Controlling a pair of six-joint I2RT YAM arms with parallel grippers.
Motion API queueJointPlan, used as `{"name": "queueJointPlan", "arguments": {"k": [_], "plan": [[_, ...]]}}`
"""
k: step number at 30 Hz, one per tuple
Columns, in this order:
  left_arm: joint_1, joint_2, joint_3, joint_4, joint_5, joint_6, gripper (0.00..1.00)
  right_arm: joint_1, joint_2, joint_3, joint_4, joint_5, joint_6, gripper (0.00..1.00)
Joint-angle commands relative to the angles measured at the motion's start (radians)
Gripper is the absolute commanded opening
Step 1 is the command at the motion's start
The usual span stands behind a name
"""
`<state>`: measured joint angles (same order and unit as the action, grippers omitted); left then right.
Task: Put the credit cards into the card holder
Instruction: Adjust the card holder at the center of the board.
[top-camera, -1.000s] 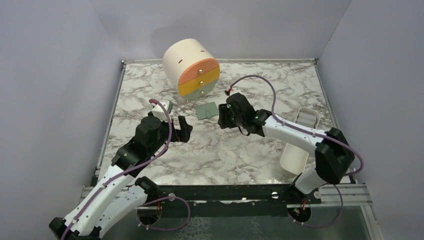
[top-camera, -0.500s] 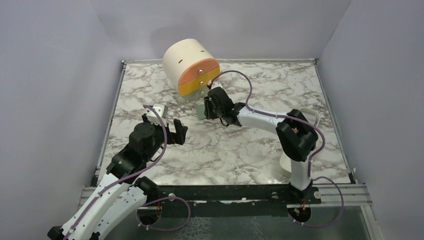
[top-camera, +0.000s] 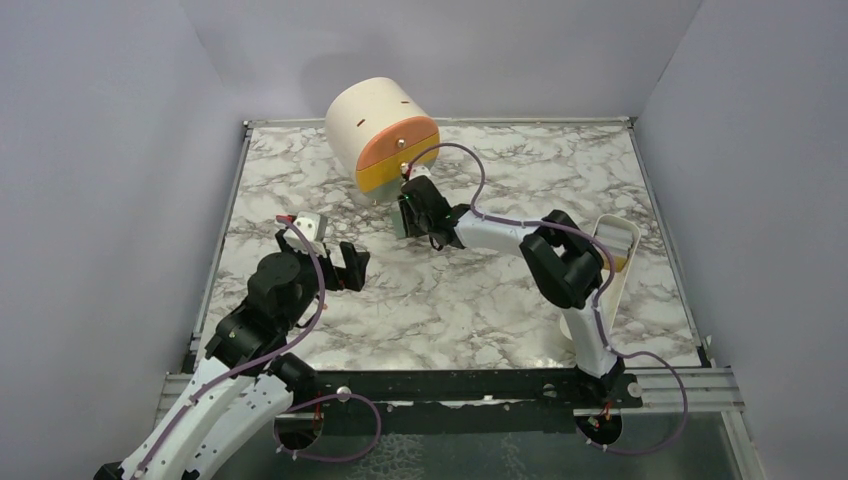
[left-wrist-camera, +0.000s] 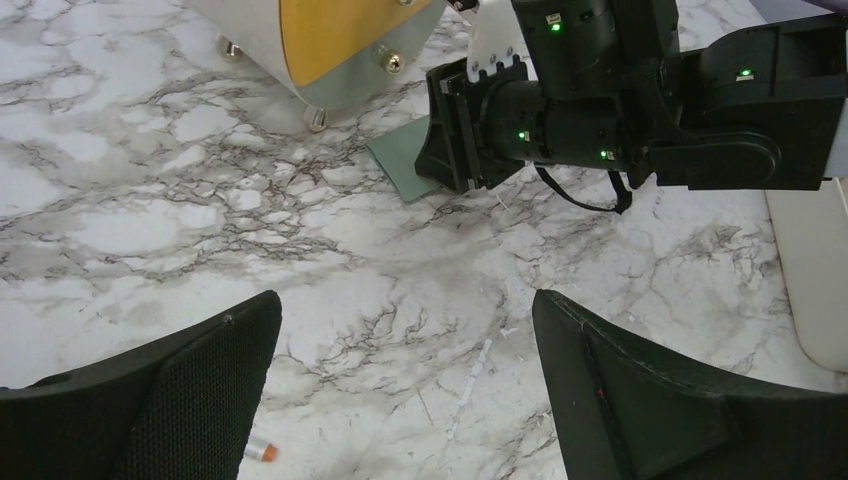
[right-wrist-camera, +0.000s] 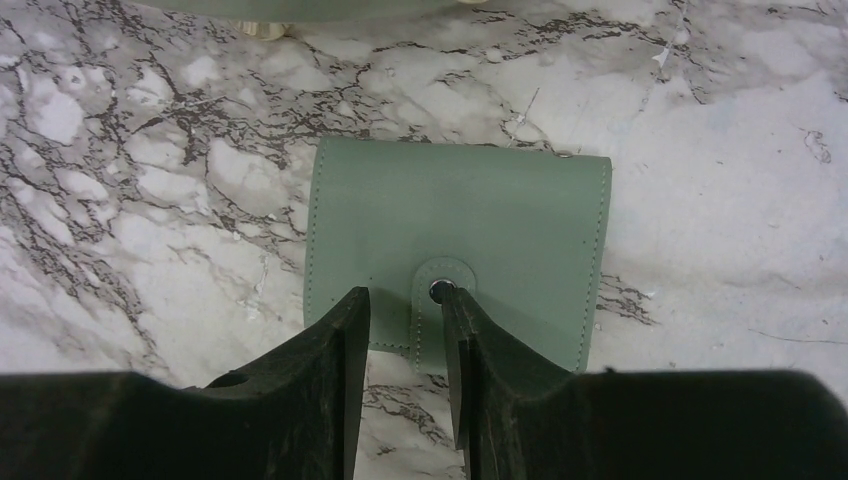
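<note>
The card holder (right-wrist-camera: 455, 240) is a sage-green wallet lying closed and flat on the marble table, snap tab towards my right wrist camera. My right gripper (right-wrist-camera: 402, 300) is low over its near edge, jaws a narrow gap apart, one fingertip (right-wrist-camera: 452, 300) at the snap; nothing is held. In the top view the right gripper (top-camera: 408, 215) covers most of the wallet (top-camera: 397, 223). The left wrist view shows a wallet corner (left-wrist-camera: 400, 165) beside it. My left gripper (left-wrist-camera: 405, 310) is wide open and empty, left of the wallet (top-camera: 346, 266). No credit cards are visible.
The cream cylinder with orange and yellow drawers (top-camera: 385, 140) stands just behind the wallet. A long white tray (top-camera: 605, 270) stands at the right by the right arm. A tiny orange-tipped bit (left-wrist-camera: 262, 452) lies on the marble under my left gripper.
My right gripper has swung left and forward onto the wallet, which was in plain sight a second ago. My left gripper has drawn back a little to the left.
</note>
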<state>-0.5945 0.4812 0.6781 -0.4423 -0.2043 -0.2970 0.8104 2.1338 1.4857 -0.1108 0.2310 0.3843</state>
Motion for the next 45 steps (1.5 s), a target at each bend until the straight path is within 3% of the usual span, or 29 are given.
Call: {"name": "queueJointPlan", "arguments": {"k": [1, 15, 22, 29, 37, 45], "plan": [[0.007, -0.014, -0.005, 0.014, -0.035, 0.013, 0.99, 0.005, 0.046, 0.027, -0.004, 0.024, -0.041, 0.34], [0.007, 0.025, 0.0, 0.003, -0.03, -0.002, 0.99, 0.006, -0.202, -0.376, 0.139, -0.074, -0.267, 0.3], [0.007, 0.025, 0.001, -0.002, -0.044, -0.003, 0.99, 0.006, -0.341, -0.528, 0.117, -0.077, -0.258, 0.3], [0.007, 0.023, 0.0, -0.005, -0.052, -0.005, 0.99, 0.006, -0.392, -0.478, 0.024, -0.095, -0.16, 0.34], [0.007, 0.026, 0.0, -0.005, -0.055, -0.002, 0.99, 0.005, -0.287, -0.355, -0.026, 0.032, -0.147, 0.43], [0.007, 0.038, 0.002, -0.005, -0.051, -0.002, 0.99, 0.005, -0.255, -0.396, -0.026, 0.07, -0.149, 0.43]]}}
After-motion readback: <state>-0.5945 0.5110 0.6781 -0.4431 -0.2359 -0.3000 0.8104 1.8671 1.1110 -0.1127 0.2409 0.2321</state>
